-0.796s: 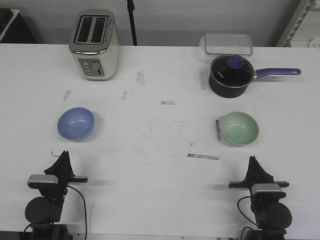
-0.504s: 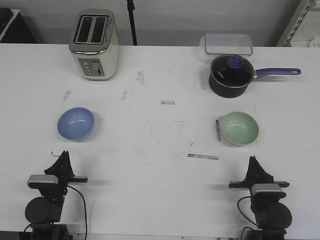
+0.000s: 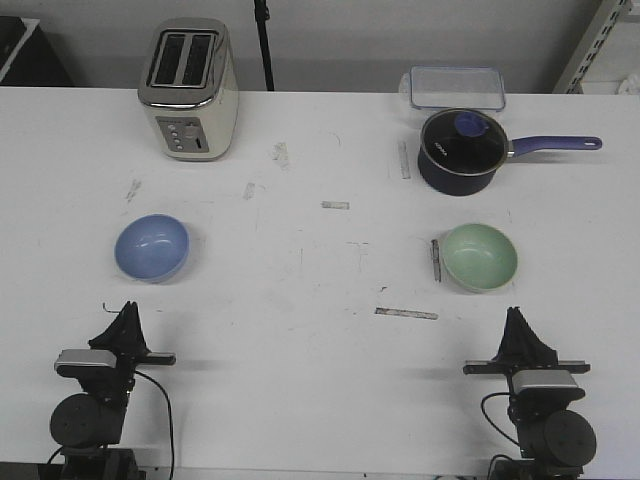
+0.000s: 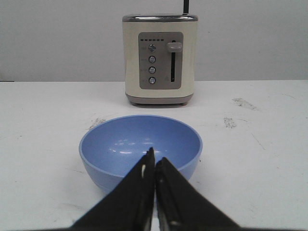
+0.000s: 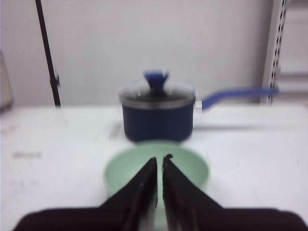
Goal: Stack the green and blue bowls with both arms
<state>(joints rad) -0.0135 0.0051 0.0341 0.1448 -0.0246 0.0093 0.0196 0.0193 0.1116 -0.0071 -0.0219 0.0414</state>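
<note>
From the front, my left gripper (image 3: 128, 310) rests low at the near edge of the table (image 3: 300, 380), and the blue bowl (image 3: 151, 247) sits straight ahead of it, a little apart. My right gripper (image 3: 517, 318) is moving near the same edge, with the green bowl (image 3: 480, 257) ahead of it and slightly inward. The two bowls are well apart from each other, neither touched yet.

Through my left wrist, the fingers (image 4: 144, 187) are pressed together with only a hairline between them, holding nothing. The blue bowl (image 4: 140, 144) stands upright just beyond their tips, the toaster (image 4: 160, 58) farther behind it.

Through my right wrist the picture is blurred, but the fingers (image 5: 144, 185) look closed too and empty, with the green bowl (image 5: 157, 169) directly beyond and the saucepan (image 5: 158, 113) behind that.

I judge both bowls light, rigid and glossy, so slippery and likely breakable. The near rim is where I would pinch, one finger inside and one outside, after spreading the fingers first.
</note>
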